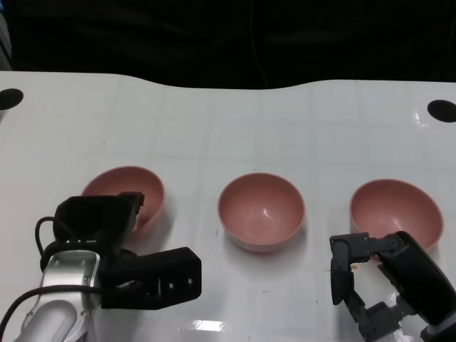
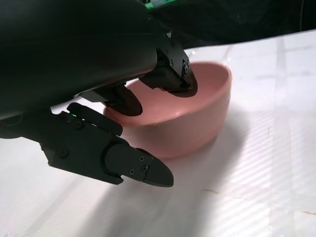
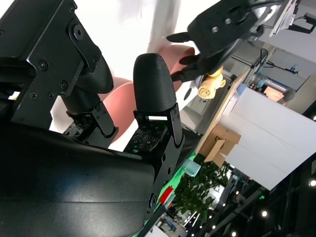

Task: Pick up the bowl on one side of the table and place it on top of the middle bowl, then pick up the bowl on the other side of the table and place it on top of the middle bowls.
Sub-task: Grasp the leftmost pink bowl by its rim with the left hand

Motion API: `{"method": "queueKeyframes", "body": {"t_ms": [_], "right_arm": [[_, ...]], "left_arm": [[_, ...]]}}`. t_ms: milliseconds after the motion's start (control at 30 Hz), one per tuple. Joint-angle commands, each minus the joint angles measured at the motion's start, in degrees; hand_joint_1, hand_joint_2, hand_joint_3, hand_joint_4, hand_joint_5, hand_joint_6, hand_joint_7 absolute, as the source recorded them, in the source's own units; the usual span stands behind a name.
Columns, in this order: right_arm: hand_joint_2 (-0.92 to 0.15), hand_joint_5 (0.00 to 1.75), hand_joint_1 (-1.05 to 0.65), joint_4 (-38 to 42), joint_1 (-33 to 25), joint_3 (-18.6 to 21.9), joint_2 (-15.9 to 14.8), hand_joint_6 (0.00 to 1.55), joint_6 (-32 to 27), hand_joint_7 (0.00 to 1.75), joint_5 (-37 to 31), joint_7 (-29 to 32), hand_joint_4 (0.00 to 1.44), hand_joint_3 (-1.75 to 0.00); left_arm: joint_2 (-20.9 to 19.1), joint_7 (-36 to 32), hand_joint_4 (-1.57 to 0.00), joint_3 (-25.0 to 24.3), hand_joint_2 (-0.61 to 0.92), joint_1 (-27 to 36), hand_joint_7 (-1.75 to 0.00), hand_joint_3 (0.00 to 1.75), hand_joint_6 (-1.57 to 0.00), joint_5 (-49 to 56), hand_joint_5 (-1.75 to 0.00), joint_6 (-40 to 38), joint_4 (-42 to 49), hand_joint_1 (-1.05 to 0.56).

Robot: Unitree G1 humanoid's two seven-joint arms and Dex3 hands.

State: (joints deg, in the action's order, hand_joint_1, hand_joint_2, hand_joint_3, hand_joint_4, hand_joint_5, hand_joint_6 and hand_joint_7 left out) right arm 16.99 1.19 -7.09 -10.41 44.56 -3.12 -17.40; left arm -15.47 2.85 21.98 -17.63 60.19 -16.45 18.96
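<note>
Three pink bowls stand in a row on the white table [image 1: 235,121]: a left bowl [image 1: 146,187], a middle bowl [image 1: 261,211] and a right bowl [image 1: 396,208]. My left hand [image 1: 117,246] is at the left bowl's near rim. Its fingers [image 2: 170,79] hang over the rim inside the left bowl [image 2: 197,118], and the thumb [image 2: 140,168] lies outside, apart from the wall. My right hand [image 1: 374,274] sits just in front of the right bowl, fingers closed and empty. In the right wrist view its fingers [image 3: 154,84] point toward the middle and left bowls.
Two black round holes mark the table's far corners, one on the left [image 1: 10,98] and one on the right [image 1: 442,110]. Beyond the far edge is darkness. Bare white surface lies between the bowls and behind them.
</note>
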Motion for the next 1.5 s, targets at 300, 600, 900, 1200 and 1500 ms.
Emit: {"method": "queueKeyframes", "body": {"t_ms": [300,600,900,1200,1500], "right_arm": [[-0.07,1.75,0.19,-0.42,-0.32,0.29,-0.48,0.95,0.11,1.48,-0.34,0.65,1.06,-1.75],[-0.08,1.75,0.18,-0.27,-0.32,0.27,-0.50,0.95,0.46,1.48,-0.56,0.81,1.05,-1.75],[-0.08,1.75,0.17,-0.53,-0.44,0.23,-0.53,0.94,0.27,1.48,-0.76,0.91,1.05,-1.75],[-0.08,1.75,0.19,-0.33,-0.32,0.11,-0.27,0.94,0.44,1.48,-0.65,0.99,1.04,-1.75],[-0.07,1.75,0.19,-0.32,-0.20,0.03,-0.40,0.94,0.42,1.48,-1.18,1.44,1.05,-1.75]], "left_arm": [[-1.44,-2.23,-0.64,2.78,0.92,-3.10,-0.02,0.17,-0.51,-2.74,-0.12,-0.26,5.24,-0.52],[-2.17,-10.86,-0.85,4.03,0.92,-5.95,-0.23,0.16,-0.86,-4.82,-0.81,8.58,14.19,-0.42],[-2.39,-20.57,-0.78,6.35,0.92,-10.47,-0.41,0.17,-1.10,-7.39,-1.63,16.66,26.33,-0.35],[-3.82,-22.51,-0.75,6.05,0.92,-9.76,-0.79,0.14,-0.95,-9.53,-1.70,17.93,22.77,-0.30],[-6.40,-20.36,-0.82,3.89,0.85,-6.89,-1.17,0.44,-0.82,-10.02,-1.75,18.53,6.13,-0.21]]}}
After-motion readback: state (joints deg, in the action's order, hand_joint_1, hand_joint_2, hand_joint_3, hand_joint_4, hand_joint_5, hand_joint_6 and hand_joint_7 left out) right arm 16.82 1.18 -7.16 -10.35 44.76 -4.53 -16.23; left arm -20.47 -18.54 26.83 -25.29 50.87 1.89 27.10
